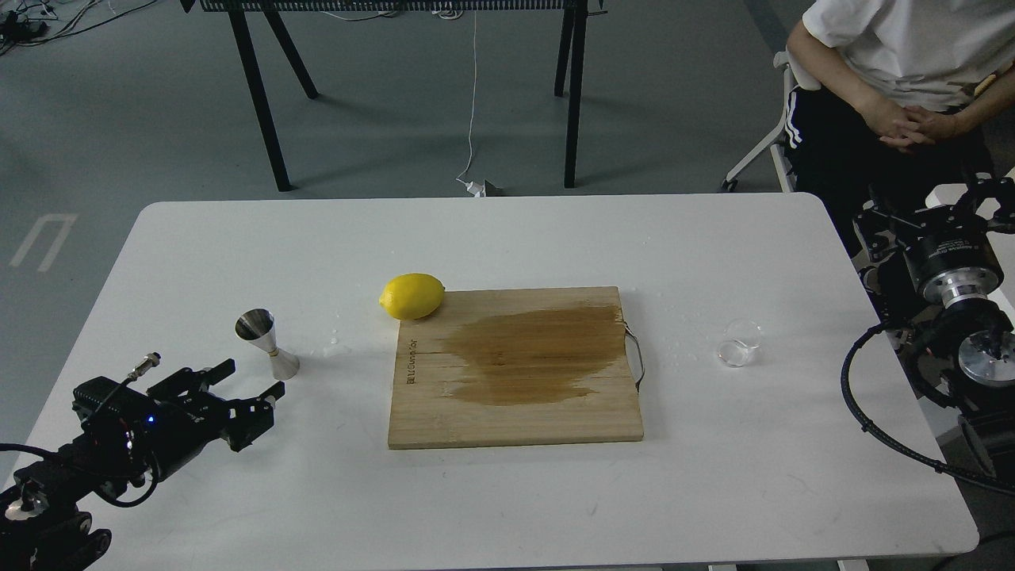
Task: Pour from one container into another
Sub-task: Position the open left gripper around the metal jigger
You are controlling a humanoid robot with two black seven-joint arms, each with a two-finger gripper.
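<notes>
The steel jigger (266,342) stands upright on the white table (507,238), left of the cutting board. My left gripper (252,382) hovers just below and left of it, open, with nothing between its fingers. The clear glass cup (739,342) rests on the table right of the board and stands upright. My right arm comes in at the right edge, past the table's side; its gripper (928,216) is dark and end-on, well to the right of the cup and apart from it.
A wooden cutting board (515,412) with a large wet stain lies mid-table, with a lemon (412,296) at its far left corner. Small droplets lie near the jigger and the cup. A seated person (896,87) is beyond the far right corner.
</notes>
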